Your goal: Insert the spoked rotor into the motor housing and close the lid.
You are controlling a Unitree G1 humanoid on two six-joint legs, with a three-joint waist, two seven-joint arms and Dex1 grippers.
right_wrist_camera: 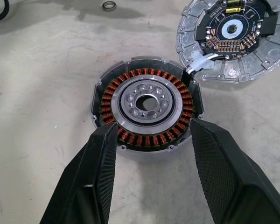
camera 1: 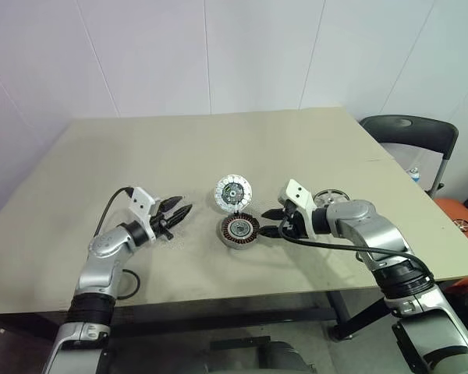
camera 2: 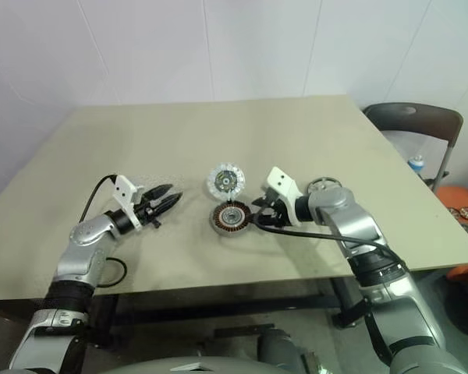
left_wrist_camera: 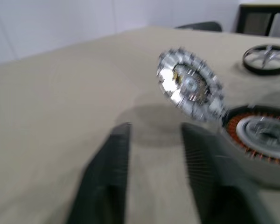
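Hovering over bare tabletop (camera 1: 140, 148), the left gripper (camera 1: 181, 210) has its jaws parted, holding nothing, well left of the housing (camera 1: 239, 231). The housing sits mid-tabletop: windings and hub inside, no rotor. The lid (camera 1: 233, 192) stands tilted open behind it on its hinge. The right gripper (right_wrist_camera: 151, 135) straddles the housing's near rim, jaws spread either side; whether they touch it is unclear. The rotor (camera 1: 330, 197) lies flat beyond the right wrist, so the right arm is nearer.
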